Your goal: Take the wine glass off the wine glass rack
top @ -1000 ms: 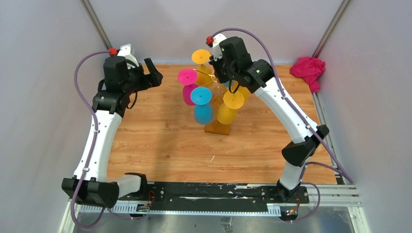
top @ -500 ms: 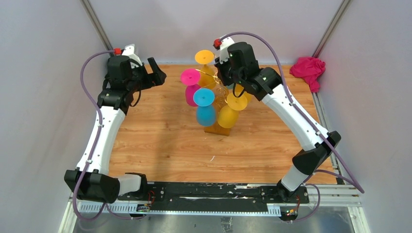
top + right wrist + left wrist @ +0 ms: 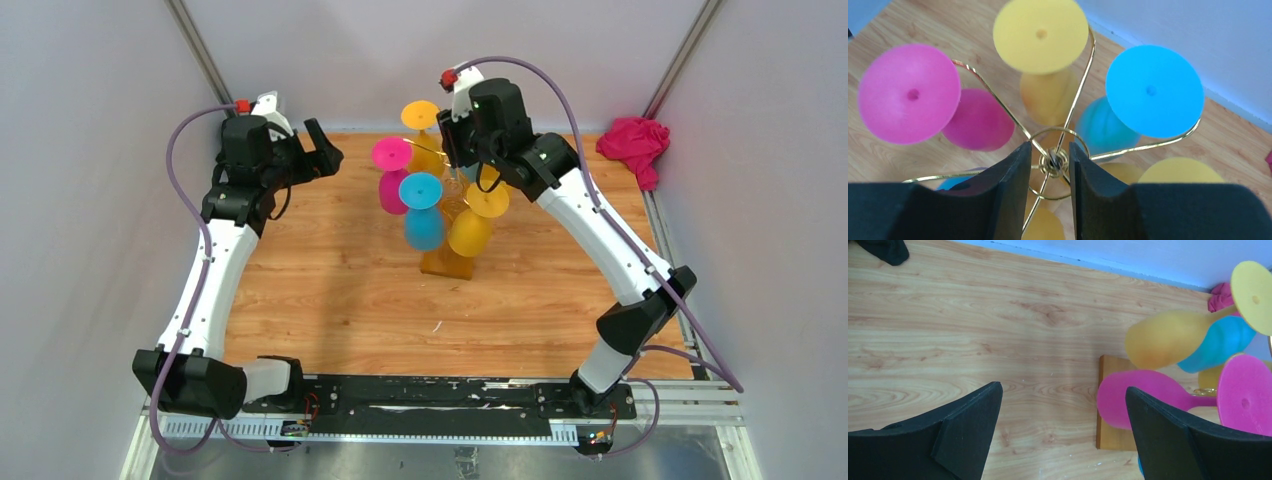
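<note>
My right gripper [image 3: 1049,152] hangs steeply tilted over the crown of the wine glass rack [image 3: 447,264]. Its jaws have just eased apart. A second ago they were pinched nearly together; now they stand a little way open, one finger on each side of the top of the central post [image 3: 1053,162]. As far as I can tell there is a sliver of gap on both sides, so I am clamped on nothing. Over that same second my wrist has shifted a touch to the right. The glasses, blurred with a wobble half a second ago, look sharp again.

My left gripper [image 3: 1063,425] has shifted slightly to the right. Its jaws are spread wide and empty, and it hovers over the table [image 3: 330,290] to the left of the rack, facing it. The pink wine glass [image 3: 1140,397] is the nearest to it.

Every glass is on the rack, hanging foot-up from the scroll arms: the pink one on the left, the blue wine glass [image 3: 421,190] in front, and the yellow wine glasses [image 3: 487,200] behind and to the right. None has come off.

I read this as letting go of the post after steadying the rack, not as a reach for a glass. The removal itself is not yet begun. I judge that one hand must next close on a stem and slide it outward along its wire arm, and the light rack could tip as it does.
</note>
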Tool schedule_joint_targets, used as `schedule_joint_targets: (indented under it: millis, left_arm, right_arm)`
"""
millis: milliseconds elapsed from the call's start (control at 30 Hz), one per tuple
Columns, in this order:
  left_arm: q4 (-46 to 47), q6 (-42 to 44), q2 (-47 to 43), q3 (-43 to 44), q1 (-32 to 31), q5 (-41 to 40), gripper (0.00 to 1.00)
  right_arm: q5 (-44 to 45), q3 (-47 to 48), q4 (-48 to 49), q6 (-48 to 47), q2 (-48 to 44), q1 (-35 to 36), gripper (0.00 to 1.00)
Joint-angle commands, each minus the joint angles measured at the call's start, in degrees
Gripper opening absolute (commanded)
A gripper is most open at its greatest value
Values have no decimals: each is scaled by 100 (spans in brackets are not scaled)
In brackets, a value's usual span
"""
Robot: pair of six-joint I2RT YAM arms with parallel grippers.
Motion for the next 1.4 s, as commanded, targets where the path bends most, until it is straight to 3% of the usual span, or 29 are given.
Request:
schedule_joint_targets:
  millis: [0, 167, 267, 367, 600, 767, 900, 1000, 1100, 1367]
  left_arm:
    - [112, 50, -84, -80, -10, -30, 100]
    - [120, 121, -137, -117, -11, -157, 99]
    - [237, 152, -250, -223, -10, -147, 99]
    - [438, 161, -442, -369, -6, 5, 100]
    - [1159, -186, -1168, -619, -10, 986, 100]
    - [1886, -765, -1387, -812, -5, 1979, 100]
    - [2919, -1523, -1424, -1278, 15, 2573, 100]
    - [3750, -2217, -1315, -1592, 199, 2821, 100]
    - [3847, -2412, -1059, -1604, 293, 2910, 100]
    - [3744, -2228, -955, -1741, 322, 2834, 100]
  right_arm:
    - [-21, 706, -8, -36, 246, -77, 39]
    - [-50, 1134, -100, -36, 396, -81, 46]
    - [241, 1153, -38, -35, 185, -79, 67]
    - [582, 930, -4, 23, -245, -196, 73]
    - [-438, -1322, 849, 1141, -2325, -1349, 68]
    - [-1202, -1844, 768, 1423, -2923, -1952, 67]
    - [-2423, -2357, 1054, 2084, -3002, -2643, 67]
    - [-3528, -2959, 1979, 2870, -2961, -3183, 66]
    - [-4294, -3233, 2688, 3369, -2707, -3564, 64]
    - [-4649, -3338, 3317, 3814, -2253, -3649, 62]
